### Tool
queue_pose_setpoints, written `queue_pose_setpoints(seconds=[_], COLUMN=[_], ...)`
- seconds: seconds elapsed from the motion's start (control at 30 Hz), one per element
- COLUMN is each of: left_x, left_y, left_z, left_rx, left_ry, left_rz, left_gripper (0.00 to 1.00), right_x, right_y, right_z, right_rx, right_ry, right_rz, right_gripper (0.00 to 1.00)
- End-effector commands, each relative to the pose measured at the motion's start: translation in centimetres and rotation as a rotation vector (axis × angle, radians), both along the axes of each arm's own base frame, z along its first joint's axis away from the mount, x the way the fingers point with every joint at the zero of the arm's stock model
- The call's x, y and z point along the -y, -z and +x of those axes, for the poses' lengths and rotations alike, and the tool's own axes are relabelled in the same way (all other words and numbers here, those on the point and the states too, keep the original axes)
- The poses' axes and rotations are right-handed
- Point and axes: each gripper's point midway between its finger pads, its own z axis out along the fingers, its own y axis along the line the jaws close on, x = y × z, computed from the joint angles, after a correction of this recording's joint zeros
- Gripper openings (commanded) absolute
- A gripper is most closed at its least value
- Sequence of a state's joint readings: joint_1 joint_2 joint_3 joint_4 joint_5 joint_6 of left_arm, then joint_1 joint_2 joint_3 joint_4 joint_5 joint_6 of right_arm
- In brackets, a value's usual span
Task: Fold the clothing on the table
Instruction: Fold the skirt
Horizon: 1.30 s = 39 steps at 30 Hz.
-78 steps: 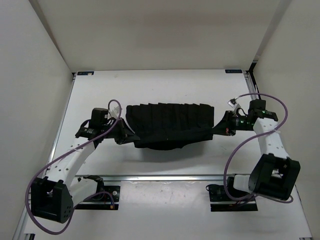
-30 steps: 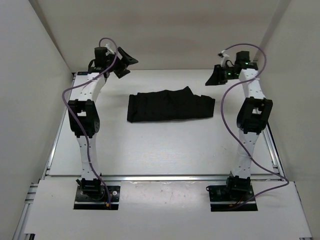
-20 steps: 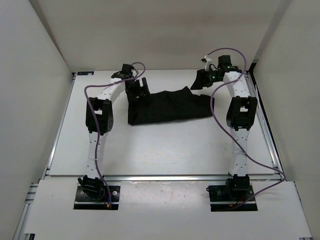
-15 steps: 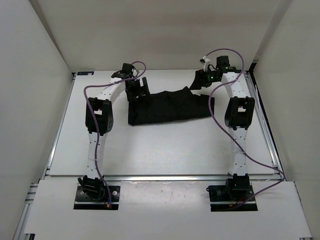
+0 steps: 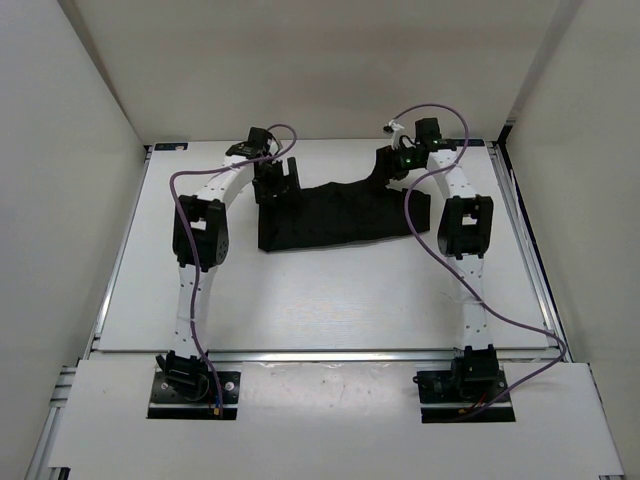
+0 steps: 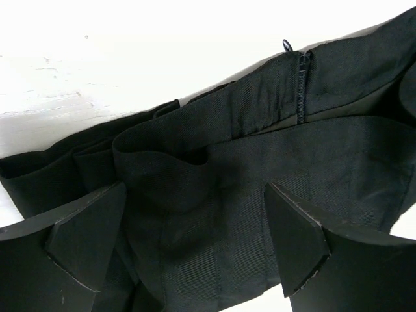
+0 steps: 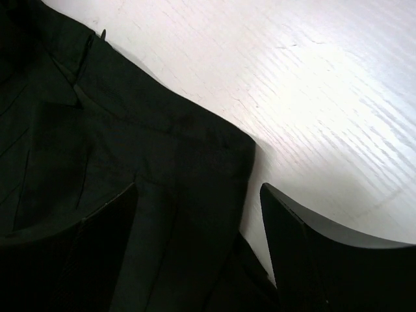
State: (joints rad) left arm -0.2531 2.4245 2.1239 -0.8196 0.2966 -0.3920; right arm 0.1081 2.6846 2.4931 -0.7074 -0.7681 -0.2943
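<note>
Toward the far side of the white table [image 5: 300,300], black pleated clothing [image 5: 335,215] lying spread out, left gripper [image 5: 277,182] splayed wide over its far left corner, right gripper [image 5: 389,166] parted over its far right corner, fabric ungripped

I count one piece of clothing [image 5: 335,215] on one table [image 5: 300,300] from my station. There are two arms, a left arm [image 5: 190,240] and a right arm [image 5: 465,225]. Each ends in two fingers, so four in all: the left fingers [image 6: 84,240] and the right fingers [image 7: 312,260].
</note>
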Motion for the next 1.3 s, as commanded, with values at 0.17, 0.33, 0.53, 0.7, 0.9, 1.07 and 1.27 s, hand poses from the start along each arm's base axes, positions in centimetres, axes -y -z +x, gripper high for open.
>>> queue_pose_setpoints(seconds=[0.17, 0.33, 0.53, 0.7, 0.9, 1.07, 1.27], left_x=[-0.5, -1.5, -1.3, -1.5, -1.2, -1.2, -0.3], left_y=[-4.2, -4.3, -3.6, -3.0, -3.6, -6.0, -9.4], left_z=[0.4, 0.6, 0.1, 0.1, 0.5, 1.3, 0.8], left_rx=[0.111, 0.126, 0.110, 0.097, 0.115, 0.181, 0.267], left_ry=[0.025, 0.015, 0.019, 0.010, 0.004, -0.014, -0.018], left_rz=[0.057, 0.074, 0.077, 0.069, 0.044, 0.023, -0.020], left_gripper=[0.94, 0.89, 0.83, 0.67, 0.26, 0.10, 0.07], right_x=[-0.8, -0.5, -0.2, -0.3, 0.2, 1.4, 1.7], right_y=[-1.7, -1.6, -1.2, -0.9, -1.2, -4.4, -11.1], right_z=[1.2, 1.5, 1.3, 0.8, 0.4, 0.7, -0.9], right_rx=[0.051, 0.040, 0.029, 0.005, -0.018, -0.014, 0.026], right_ry=[0.007, 0.036, 0.037, 0.031, 0.035, 0.058, 0.027], right_rz=[0.028, 0.026, 0.012, 0.014, 0.017, 0.057, 0.104], right_gripper=[0.77, 0.68, 0.57, 0.27, 0.00, 0.00, 0.00])
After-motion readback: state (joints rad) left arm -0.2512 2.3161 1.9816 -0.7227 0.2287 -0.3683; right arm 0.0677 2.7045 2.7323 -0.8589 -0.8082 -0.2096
